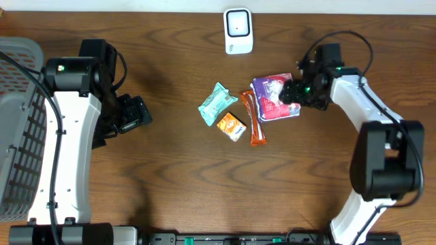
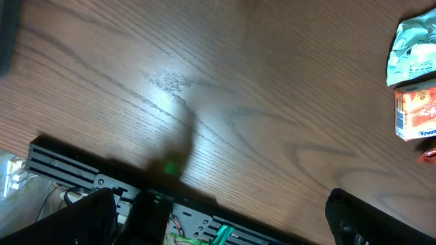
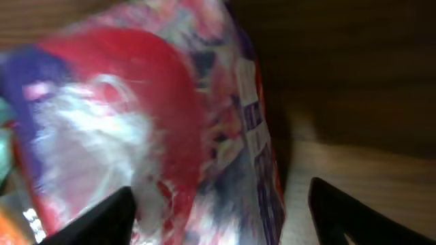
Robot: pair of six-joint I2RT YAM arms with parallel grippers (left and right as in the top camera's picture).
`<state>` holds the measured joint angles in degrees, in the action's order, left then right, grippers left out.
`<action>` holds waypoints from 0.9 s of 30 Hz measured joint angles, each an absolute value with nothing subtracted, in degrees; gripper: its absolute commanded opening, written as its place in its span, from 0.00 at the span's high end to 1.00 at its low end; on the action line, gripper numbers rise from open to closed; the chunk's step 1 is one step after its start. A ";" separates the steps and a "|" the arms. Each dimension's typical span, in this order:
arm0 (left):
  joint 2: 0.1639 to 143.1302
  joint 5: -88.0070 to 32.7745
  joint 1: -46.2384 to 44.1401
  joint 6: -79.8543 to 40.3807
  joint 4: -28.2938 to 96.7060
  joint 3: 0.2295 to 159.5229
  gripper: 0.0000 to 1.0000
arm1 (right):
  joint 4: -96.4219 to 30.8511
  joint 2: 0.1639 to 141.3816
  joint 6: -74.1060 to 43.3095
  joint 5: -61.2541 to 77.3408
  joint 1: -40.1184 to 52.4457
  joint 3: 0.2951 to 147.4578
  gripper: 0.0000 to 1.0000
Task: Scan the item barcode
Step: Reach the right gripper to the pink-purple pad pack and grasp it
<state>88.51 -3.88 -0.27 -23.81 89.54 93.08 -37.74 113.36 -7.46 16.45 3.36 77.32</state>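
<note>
The item at hand is a purple and red snack bag (image 1: 272,97), lying right of the table's centre. My right gripper (image 1: 294,92) is down at the bag's right edge. In the right wrist view the bag (image 3: 136,102) fills the frame, blurred, and the right gripper (image 3: 218,218) stands open astride its edge; the left finger (image 3: 102,219) is at the bag and a strip of table shows before the right finger (image 3: 354,218). My left gripper (image 1: 134,113) hangs open over bare wood at the left, holding nothing. A white barcode scanner (image 1: 238,30) stands at the back centre.
A teal packet (image 1: 217,102), a small orange packet (image 1: 231,126) and an orange-red bar (image 1: 253,119) lie just left of the bag. The teal packet (image 2: 412,51) and the orange packet (image 2: 417,112) also show at the right edge of the left wrist view. A grey basket (image 1: 17,122) stands at the far left.
</note>
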 measured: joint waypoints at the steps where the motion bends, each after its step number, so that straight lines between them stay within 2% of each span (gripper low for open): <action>1: 88.51 -3.88 -0.27 -23.81 89.54 93.08 0.02 | -37.60 114.85 -6.15 17.65 3.36 77.34 0.58; 2: 88.51 -3.88 -0.27 -23.81 89.54 93.06 0.02 | -37.56 116.29 -5.56 19.16 3.36 77.45 0.81; 3: 88.51 -3.88 -0.27 -23.81 89.54 93.06 0.02 | -37.63 117.27 -4.75 20.29 3.36 77.76 0.99; 7: 88.51 -3.88 -0.27 -23.81 89.54 93.06 0.02 | -39.33 117.93 -4.62 22.63 3.25 79.31 0.99; 12: 88.51 -3.88 -0.27 -23.81 89.56 93.06 0.02 | -50.61 117.84 -5.72 15.92 3.27 84.55 0.99; 17: 88.51 -3.88 -0.27 -23.81 89.54 93.06 0.02 | -61.73 113.47 -11.49 -4.84 4.21 94.13 0.99; 22: 88.51 -3.88 -0.27 -23.81 89.56 93.06 0.02 | -71.22 106.78 -21.93 -33.36 8.84 96.90 0.97; 27: 88.51 -3.88 -0.27 -23.81 89.54 93.06 0.02 | -70.63 109.03 -28.40 -48.01 13.28 92.12 0.92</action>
